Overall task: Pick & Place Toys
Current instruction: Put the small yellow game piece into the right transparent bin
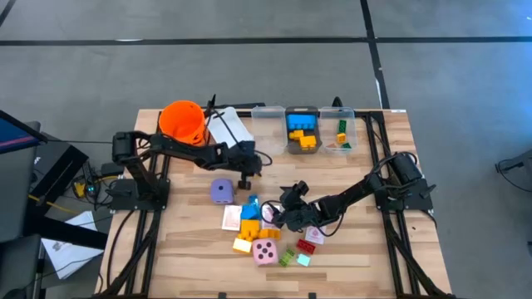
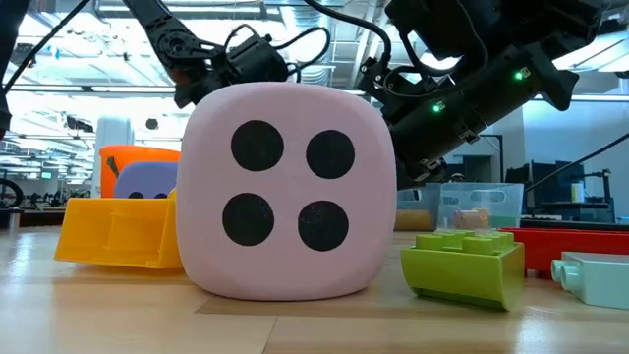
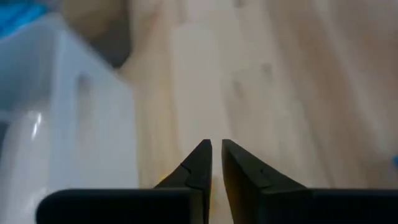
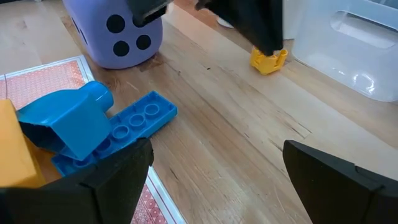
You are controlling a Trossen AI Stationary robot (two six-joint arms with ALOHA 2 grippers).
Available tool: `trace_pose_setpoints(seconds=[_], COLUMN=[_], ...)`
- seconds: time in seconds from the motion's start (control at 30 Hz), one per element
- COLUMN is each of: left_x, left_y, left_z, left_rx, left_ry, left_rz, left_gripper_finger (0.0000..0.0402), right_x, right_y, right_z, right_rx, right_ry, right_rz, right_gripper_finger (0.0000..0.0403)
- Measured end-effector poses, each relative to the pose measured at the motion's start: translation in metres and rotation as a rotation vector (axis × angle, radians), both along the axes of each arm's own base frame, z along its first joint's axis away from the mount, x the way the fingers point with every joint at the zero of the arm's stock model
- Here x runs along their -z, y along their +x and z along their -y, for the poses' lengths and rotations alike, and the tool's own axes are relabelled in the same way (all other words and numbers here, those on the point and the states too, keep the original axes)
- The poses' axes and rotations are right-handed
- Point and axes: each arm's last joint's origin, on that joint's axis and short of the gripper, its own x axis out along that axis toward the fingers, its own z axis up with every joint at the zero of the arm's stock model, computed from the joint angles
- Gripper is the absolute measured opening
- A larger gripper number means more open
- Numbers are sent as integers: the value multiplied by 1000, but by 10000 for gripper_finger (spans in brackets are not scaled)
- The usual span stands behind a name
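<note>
Left gripper (image 1: 245, 177): hangs low over the middle of the table, just right of the purple die (image 1: 221, 190) and on the near side of the white bin (image 1: 229, 127). Shows fingers (image 3: 198, 165) drawn almost together, a thin slit between them. Right at their tips, a small yellow brick (image 4: 268, 60); cannot tell whether pinched or merely touched.

Right gripper (image 1: 278, 214): reaches in from the right side, low over the heap of toys near the middle, with fingers spread wide and nothing between them. Just ahead of it, a blue brick (image 4: 93, 124) lying partly on a pink-backed card (image 4: 43, 84), with the purple die farther on.

Near edge of the table: pink die (image 1: 266, 252) with four black dots facing the low camera, a flat yellow brick (image 1: 242, 245) to its left, a green brick (image 1: 287, 258) to its right, a red brick (image 1: 309, 241) a little beyond that. Orange bricks (image 1: 249, 224) between card and pink die.

Far side: orange bucket (image 1: 183, 120) at left, beside the white bin; to the right, two clear bins (image 1: 268, 116) with a dark grey one between them, two of the three with bricks inside.
</note>
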Motion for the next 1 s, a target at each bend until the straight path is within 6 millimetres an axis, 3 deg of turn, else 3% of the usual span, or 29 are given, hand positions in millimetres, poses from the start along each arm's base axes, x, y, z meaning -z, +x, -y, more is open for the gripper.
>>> trace_pose_setpoints(seconds=[0.23, 0.4, 0.63, 1.0], left_x=[1, 1, 1, 7], left_y=[3, 3, 1, -7], left_z=[27, 27, 14, 13], left_rx=[98, 50, -175, -231], left_ry=[9, 9, -35, -78], left_rz=[-21, -18, 11, -76], left_gripper_finger=[2, 19, 91, 221], right_x=[0, 0, 0, 0], right_y=[0, 0, -1, 0], right_z=[0, -2, -3, -3], right_rx=[-13, -18, -22, -21], right_ry=[12, 14, 14, 14], right_rz=[-5, -6, -6, -5], right_gripper_finger=[359, 359, 359, 359])
